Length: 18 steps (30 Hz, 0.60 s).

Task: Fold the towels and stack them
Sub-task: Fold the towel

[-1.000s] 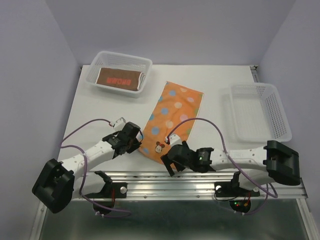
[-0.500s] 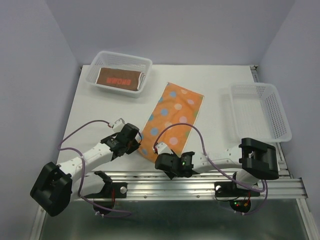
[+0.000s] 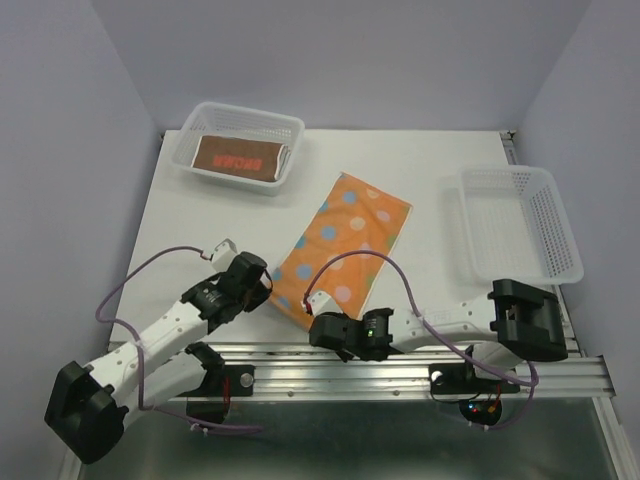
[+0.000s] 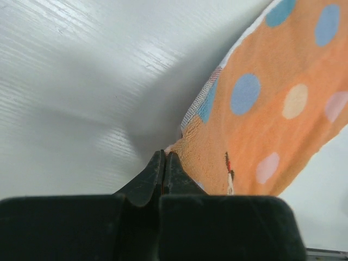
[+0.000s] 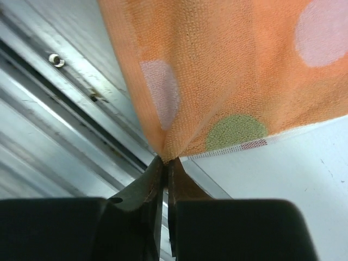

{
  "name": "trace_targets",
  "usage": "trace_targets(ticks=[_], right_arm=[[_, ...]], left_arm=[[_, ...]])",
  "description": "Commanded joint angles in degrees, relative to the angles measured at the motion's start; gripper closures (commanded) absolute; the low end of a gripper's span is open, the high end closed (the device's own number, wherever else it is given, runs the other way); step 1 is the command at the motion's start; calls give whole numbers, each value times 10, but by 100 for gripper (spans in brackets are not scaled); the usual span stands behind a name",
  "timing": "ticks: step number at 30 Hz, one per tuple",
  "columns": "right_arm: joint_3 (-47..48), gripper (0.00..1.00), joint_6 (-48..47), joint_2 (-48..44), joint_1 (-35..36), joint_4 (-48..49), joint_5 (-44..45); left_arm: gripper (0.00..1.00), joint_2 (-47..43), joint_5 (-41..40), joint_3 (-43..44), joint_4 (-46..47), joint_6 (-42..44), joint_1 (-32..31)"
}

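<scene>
Towel (image 3: pixel 345 240) near-edge corners clenched by left hand (image 4: pixel 165 157), right hand (image 5: pixel 165 160); table (image 3: pixel 420 155) room beyond far edge.

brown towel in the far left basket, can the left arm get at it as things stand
Probably not yet: the left gripper is shut on a corner of the orange towel. Nothing stands between it and the basket, so after letting go it likely could.

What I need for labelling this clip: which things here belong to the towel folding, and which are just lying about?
Job: orange polka-dot terry towel, its near corners pinched by the left gripper and right gripper.
Lying about: white mesh plastic basket holding folded brown-red towel; matching basket at right.
</scene>
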Motion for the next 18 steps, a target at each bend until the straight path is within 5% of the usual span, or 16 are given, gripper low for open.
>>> trace_targets(ticks=[1, 9, 18], right_arm=[[11, 96, -10, -58, 8, 26, -41], [12, 99, -7, -132, 6, 28, -28], [48, 98, 0, -161, -129, -23, 72]], left_arm=[[100, -80, -38, 13, -51, -25, 0], [100, -104, -52, 37, -33, -15, 0], [100, 66, -95, 179, 71, 48, 0]])
